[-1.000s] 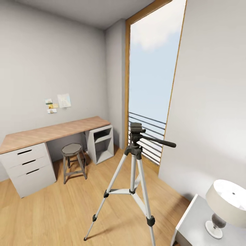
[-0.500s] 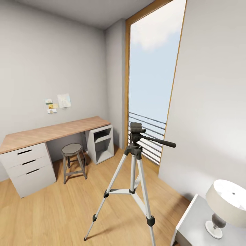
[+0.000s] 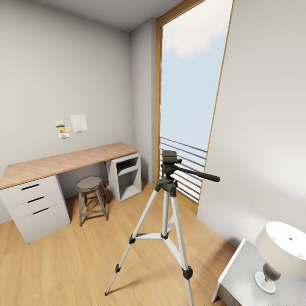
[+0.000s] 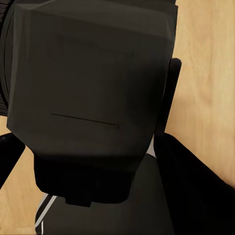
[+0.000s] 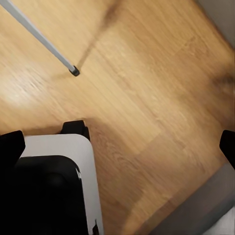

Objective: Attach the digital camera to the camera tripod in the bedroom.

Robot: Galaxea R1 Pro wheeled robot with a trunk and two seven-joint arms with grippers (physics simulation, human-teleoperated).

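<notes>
**Tripod ahead of us, camera held close at the left wrist**

In the head view we face the camera tripod (image 3: pixel 166 221), standing upright on the light wood plank floor (image 3: pixel 76 263) with its three silver legs spread and its black head topped by a long pan handle (image 3: pixel 197 175) pointing toward the white wall on the right. Behind it rises the wood-framed tall window (image 3: pixel 187 97). Off to the left, a wooden counter (image 3: pixel 63 162) with white drawers runs along the wall, and a small grey stool (image 3: pixel 90 196) stands just in front of it. At the lower right, a lamp (image 3: pixel 282 255) sits on a white bedside stand (image 3: pixel 238 282).

In the left wrist view, a large dark body, the digital camera (image 4: pixel 93 98), sits right against our left pincer (image 4: pixel 88 161), between its dark fingers (image 4: pixel 196 191); the pincer appears to be pinching it, with floor planks showing beyond.

In the right wrist view, the dark fingertips (image 5: pixel 11 147) of our right pincer (image 5: pixel 120 144) sit at opposite edges of the frame, spread wide and holding nothing. Beyond them lies the floor, with one thin silver tripod leg (image 5: pixel 41 39) and its black foot well ahead of the pincer, and a white and black part of the robot (image 5: pixel 58 186) close beneath it.
</notes>
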